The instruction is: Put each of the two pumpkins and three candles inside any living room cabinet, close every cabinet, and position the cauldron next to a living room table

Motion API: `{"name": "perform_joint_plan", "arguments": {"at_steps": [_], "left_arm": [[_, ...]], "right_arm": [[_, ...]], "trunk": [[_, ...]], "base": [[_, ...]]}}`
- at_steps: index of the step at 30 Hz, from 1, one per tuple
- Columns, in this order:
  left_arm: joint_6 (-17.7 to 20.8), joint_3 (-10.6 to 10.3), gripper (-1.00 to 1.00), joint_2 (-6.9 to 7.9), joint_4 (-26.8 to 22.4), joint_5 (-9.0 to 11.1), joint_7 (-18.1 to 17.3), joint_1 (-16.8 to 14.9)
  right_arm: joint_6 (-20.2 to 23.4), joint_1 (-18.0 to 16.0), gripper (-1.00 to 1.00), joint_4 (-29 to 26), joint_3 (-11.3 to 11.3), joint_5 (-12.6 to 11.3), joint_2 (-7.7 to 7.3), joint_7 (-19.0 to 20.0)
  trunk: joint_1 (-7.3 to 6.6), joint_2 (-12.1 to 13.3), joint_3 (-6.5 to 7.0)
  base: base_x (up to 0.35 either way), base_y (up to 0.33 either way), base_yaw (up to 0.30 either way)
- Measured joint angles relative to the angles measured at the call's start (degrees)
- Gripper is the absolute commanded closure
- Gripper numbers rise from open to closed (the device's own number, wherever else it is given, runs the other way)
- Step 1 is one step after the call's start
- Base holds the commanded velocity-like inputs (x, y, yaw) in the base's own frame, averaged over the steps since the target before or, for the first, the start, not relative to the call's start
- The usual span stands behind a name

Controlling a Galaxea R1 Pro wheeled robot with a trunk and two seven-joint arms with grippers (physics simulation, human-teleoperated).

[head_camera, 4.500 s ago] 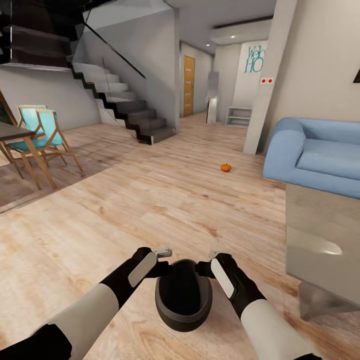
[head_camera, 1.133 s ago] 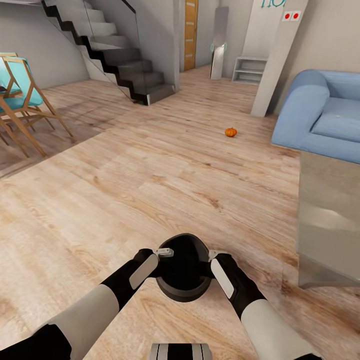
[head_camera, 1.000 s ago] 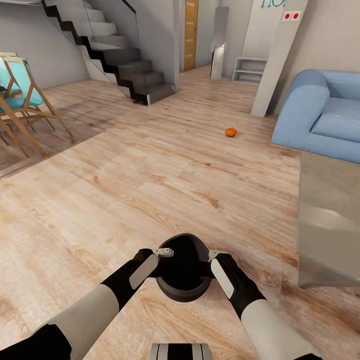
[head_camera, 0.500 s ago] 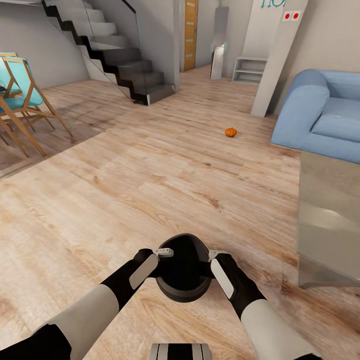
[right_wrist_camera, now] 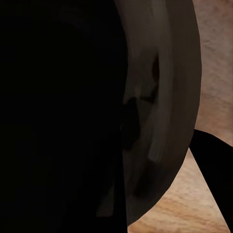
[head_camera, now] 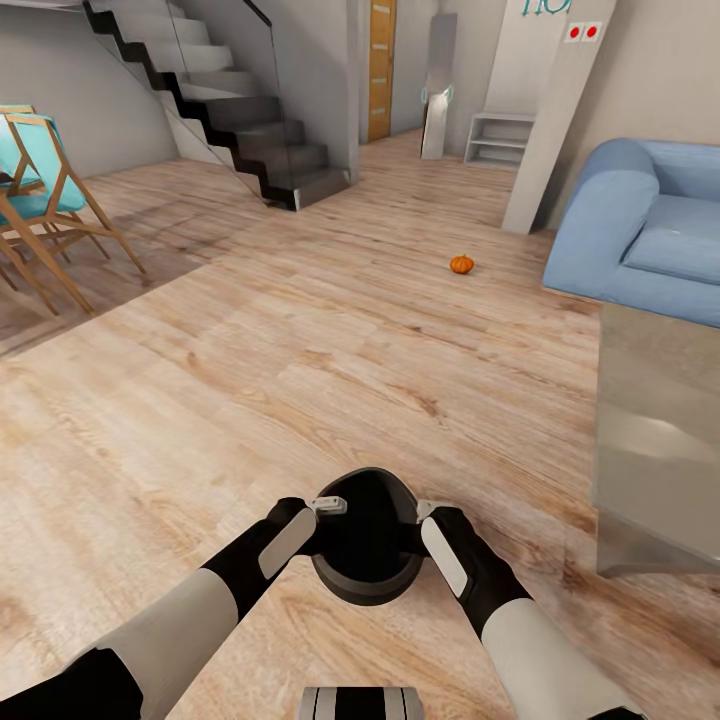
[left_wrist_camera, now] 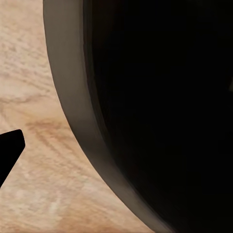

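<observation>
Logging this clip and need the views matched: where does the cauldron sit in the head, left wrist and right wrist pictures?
Head view: cauldron low and central, between the left gripper and right gripper.
Left wrist view: its grey rim and black inside across most of the picture.
Right wrist view: its black inside and dark rim close up.
Shared landmark: the light plank floor beside the rim.

The squat round black cauldron (head_camera: pixel 366 540) sits low and near on the light wooden plank floor (head_camera: pixel 300 380), between the left gripper (head_camera: pixel 322 508) and the right gripper (head_camera: pixel 426 512). The grey glossy slab-topped table (head_camera: pixel 655 440) stands right of it. A small ribbed orange pumpkin (head_camera: pixel 461 264) lies farther off on the floor, left of the blue padded sofa (head_camera: pixel 640 235).
</observation>
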Motion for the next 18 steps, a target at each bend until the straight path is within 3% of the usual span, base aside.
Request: {"name": "perform_joint_plan", "arguments": {"at_steps": [18], "left_arm": [[0.0,0.0,-1.0,0.01,0.1,0.1,-0.1,0.0]], "right_arm": [[0.7,0.0,1.0,-1.0,0.1,0.2,0.0,-0.1]], "trunk": [[0.05,-0.1,-0.66]], "base": [[0.0,0.0,0.0]]}}
